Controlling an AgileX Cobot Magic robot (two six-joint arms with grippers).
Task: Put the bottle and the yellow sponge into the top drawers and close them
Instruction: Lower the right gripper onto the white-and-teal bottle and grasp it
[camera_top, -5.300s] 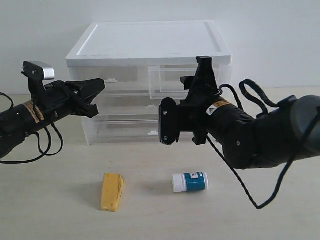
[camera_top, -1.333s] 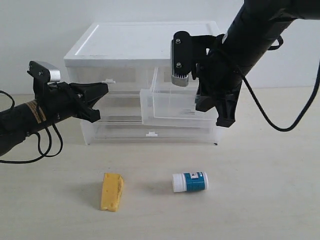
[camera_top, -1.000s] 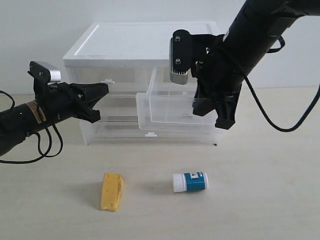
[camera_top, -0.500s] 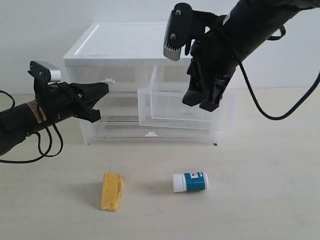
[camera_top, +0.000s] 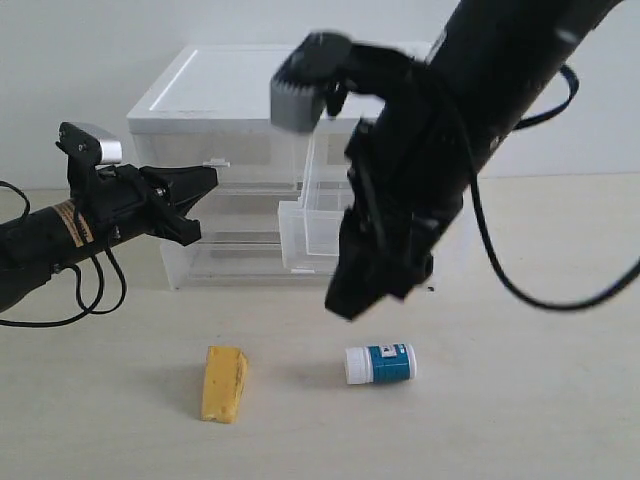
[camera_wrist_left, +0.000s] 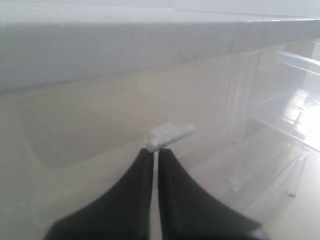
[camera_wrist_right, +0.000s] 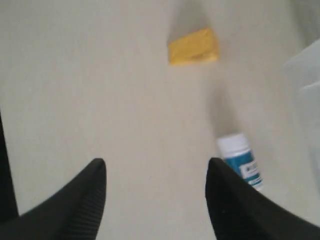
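The bottle (camera_top: 380, 363) lies on its side on the table, white cap toward the sponge (camera_top: 224, 383), which lies to its left. My right gripper (camera_top: 348, 300) hangs blurred well above and left of the bottle. In the right wrist view this gripper (camera_wrist_right: 156, 169) is open and empty, with the bottle (camera_wrist_right: 241, 159) beside one finger and the sponge (camera_wrist_right: 194, 46) farther off. The right top drawer (camera_top: 312, 228) stands pulled out, partly hidden by the arm. My left gripper (camera_top: 208, 178) is shut, its tips (camera_wrist_left: 155, 151) right at the left top drawer's handle tab (camera_wrist_left: 170, 136).
The white-topped cabinet (camera_top: 240, 85) stands at the back of the table, with full-width translucent drawers (camera_top: 235, 262) under the top pair. The open drawer's rim (camera_wrist_right: 306, 75) shows at the edge of the right wrist view. Black cables trail from both arms.
My right arm has left the pulled-out right top drawer and swung out and left, still well above the bottle. The left arm, the sponge and the bottle have not moved.
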